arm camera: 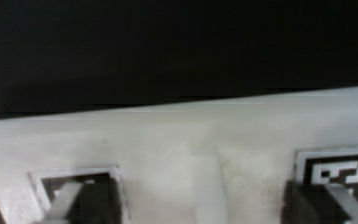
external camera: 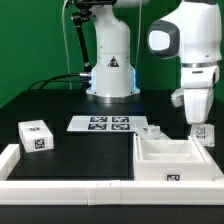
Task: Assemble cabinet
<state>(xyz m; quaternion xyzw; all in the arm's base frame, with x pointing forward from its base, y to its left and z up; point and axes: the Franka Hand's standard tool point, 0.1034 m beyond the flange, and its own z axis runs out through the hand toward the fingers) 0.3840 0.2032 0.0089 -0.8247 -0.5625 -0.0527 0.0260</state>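
Observation:
The cabinet body (external camera: 170, 157), a large white open box with a tag on its front, lies at the exterior view's right. A small white tagged block (external camera: 37, 135) sits apart at the exterior view's left. My gripper (external camera: 203, 131) is down just behind the body's far right corner. In the wrist view the gripper (arm camera: 211, 192) is open, its dark fingers (arm camera: 87, 200) wide apart over a white tagged panel of the cabinet (arm camera: 202, 140). I cannot tell whether the fingers touch the panel. Nothing is held.
The marker board (external camera: 108, 124) lies flat in the middle, before the robot's base (external camera: 110, 75). A long low white border rail (external camera: 60, 178) runs along the front and up the left side. Black cables trail at the back left.

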